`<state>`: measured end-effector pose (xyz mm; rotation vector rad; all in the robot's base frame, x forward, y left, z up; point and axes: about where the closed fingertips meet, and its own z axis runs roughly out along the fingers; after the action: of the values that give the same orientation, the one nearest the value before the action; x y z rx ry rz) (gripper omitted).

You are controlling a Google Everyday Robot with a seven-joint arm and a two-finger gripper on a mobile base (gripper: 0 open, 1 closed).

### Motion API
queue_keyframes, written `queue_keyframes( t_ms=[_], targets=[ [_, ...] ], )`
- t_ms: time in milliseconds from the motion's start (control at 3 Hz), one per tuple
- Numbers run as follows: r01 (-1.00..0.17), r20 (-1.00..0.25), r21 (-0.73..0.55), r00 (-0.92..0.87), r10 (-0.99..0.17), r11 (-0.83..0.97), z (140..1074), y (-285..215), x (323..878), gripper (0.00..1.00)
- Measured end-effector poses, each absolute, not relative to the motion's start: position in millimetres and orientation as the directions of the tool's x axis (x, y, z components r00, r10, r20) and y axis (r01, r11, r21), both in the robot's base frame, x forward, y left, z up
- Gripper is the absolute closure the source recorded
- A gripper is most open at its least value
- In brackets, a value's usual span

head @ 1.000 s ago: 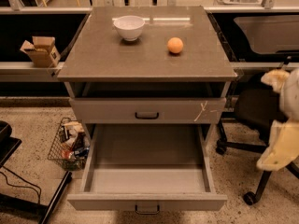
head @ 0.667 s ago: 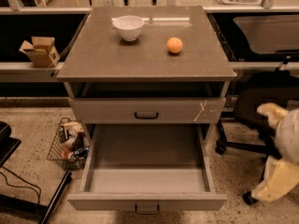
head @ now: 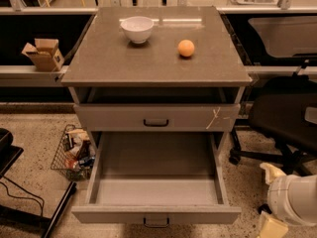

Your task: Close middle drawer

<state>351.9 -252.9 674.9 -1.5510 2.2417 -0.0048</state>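
The middle drawer is pulled far out of the grey cabinet, and its long grey box shows empty. Its small dark pull handle sits at the centre of the plain front, at the bottom edge of the view. Above it is a shut drawer front with a pale cross-shaped mark. My gripper is at the bottom right, low beside the open drawer's right front corner and apart from it. Its cream fingers stand apart with nothing between them.
A white bowl and an orange sit on the cabinet top. A black office chair stands on the right, just behind my gripper. A wire basket of clutter and a dark stand are on the left. A cardboard box sits on a ledge.
My gripper has dropped from mid-height at the right edge down to the bottom right corner. The drawer has not moved.
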Motion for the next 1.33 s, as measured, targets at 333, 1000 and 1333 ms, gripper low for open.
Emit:
queue_keyframes(
  t_ms=[333,1000,1333],
  targets=[
    [-0.883,-0.304,-0.188,-0.363,-0.881,0.429,645,-262,363,0.0],
    [-0.882,-0.292,-0.202,-0.36,-0.886,0.425,647,-257,363,0.0],
    [-0.903,-0.319,-0.165,-0.332,-0.888,0.397,606,-233,347,0.17]
  ],
)
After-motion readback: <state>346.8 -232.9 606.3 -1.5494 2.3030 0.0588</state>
